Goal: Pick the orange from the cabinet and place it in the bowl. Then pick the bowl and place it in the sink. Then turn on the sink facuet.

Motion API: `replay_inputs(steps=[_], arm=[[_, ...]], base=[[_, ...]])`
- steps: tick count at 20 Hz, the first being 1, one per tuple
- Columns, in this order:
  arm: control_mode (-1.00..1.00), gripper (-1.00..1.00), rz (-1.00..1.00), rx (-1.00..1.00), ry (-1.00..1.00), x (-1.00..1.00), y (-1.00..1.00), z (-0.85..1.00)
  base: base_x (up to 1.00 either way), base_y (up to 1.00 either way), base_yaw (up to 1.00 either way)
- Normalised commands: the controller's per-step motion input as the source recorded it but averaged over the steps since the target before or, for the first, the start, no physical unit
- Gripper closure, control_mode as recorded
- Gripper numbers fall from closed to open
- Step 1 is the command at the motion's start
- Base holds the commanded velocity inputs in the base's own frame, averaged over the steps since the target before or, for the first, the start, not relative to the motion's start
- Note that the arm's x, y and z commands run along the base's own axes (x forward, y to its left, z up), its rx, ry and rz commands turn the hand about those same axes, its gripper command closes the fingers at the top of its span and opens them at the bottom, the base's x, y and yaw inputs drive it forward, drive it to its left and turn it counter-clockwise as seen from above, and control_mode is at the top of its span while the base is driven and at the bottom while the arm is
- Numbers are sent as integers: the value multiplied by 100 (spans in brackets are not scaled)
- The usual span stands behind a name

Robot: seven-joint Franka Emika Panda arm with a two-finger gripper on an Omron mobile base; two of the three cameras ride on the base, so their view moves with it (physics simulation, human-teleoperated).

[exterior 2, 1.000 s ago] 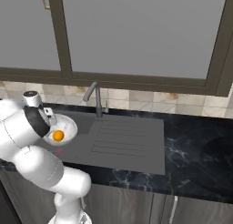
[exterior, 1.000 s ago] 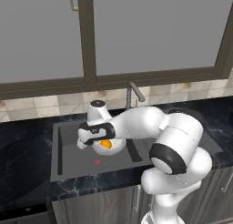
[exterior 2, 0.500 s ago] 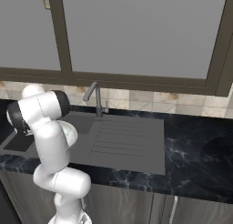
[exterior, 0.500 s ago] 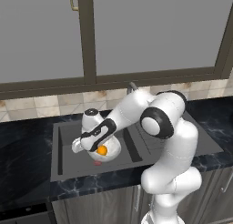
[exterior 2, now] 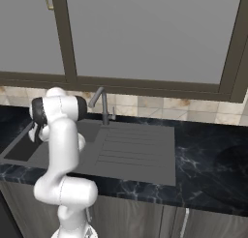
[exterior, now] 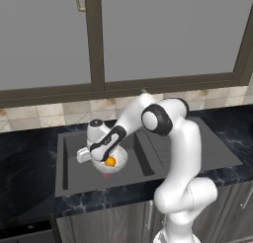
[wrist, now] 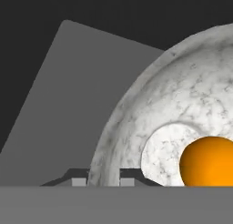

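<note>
the white bowl (exterior: 114,161) sat in the sink (exterior: 74,175) at the frame's lower left, the orange (exterior: 110,161) inside it. the fingers (wrist: 103,181) pinched the bowl's rim.

We see a black marbled counter (exterior 2: 213,159), a beige tiled backsplash (exterior 2: 160,109), and grey lower cupboard fronts (exterior 2: 131,222).

The orange (exterior: 110,161) lies in the bowl (exterior: 120,161). The bowl sits in the sink (exterior: 69,168), near its right wall. The sink is set into the surface (exterior: 29,148). The sink facuet (exterior 2: 101,102) stands behind the sink. The cabinet (exterior: 163,34) hangs above.
</note>
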Motion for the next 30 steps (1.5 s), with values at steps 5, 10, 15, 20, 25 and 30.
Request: replay_inputs(steps=[5, 10, 15, 20, 25, 30], arm=[[-100, 100, -5, -3, 5, 61, 3, -50], [-100, 100, -4, 0, 1, 24, -4, -42], [-100, 100, -5, 0, 0, -7, -31, -13], [-100, -100, -8, 3, 0, -11, -50, 0], [-100, -100, -8, 5, 0, -3, -34, 13], [-100, -100, -8, 2, 0, -12, -8, 50]], base=[[0, 0, 0], [0, 0, 0], [0, 0, 0], [0, 0, 0], [0, 0, 0], [0, 0, 0]])
